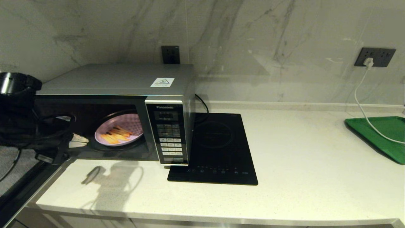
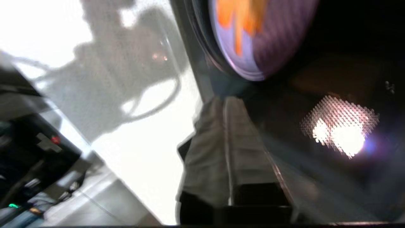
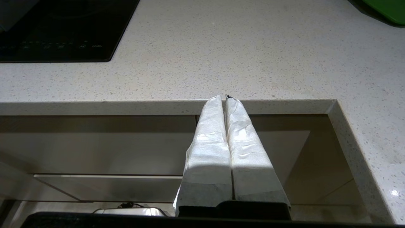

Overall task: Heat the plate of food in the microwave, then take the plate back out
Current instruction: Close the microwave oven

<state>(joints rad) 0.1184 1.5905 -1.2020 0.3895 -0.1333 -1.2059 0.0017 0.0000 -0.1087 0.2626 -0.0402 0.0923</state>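
The silver-grey Panasonic microwave (image 1: 120,79) stands at the counter's left with its door swung open to the left. Inside on the turntable lies the pale lilac plate (image 1: 129,123) with orange-yellow fries (image 1: 117,135); the left wrist view shows the same plate (image 2: 278,38) just ahead of the fingers. My left gripper (image 1: 79,138) is at the left side of the cavity mouth, a short way from the plate's rim, its taped fingers (image 2: 208,142) pressed together on nothing. My right gripper (image 3: 223,97), out of the head view, hangs shut below the counter's front edge.
A flat black induction cooktop (image 1: 218,148) lies right beside the microwave. A green tray (image 1: 379,136) sits at the far right with a white cable (image 1: 360,101) running over it from a wall socket. The keypad panel (image 1: 169,136) forms the cavity's right side.
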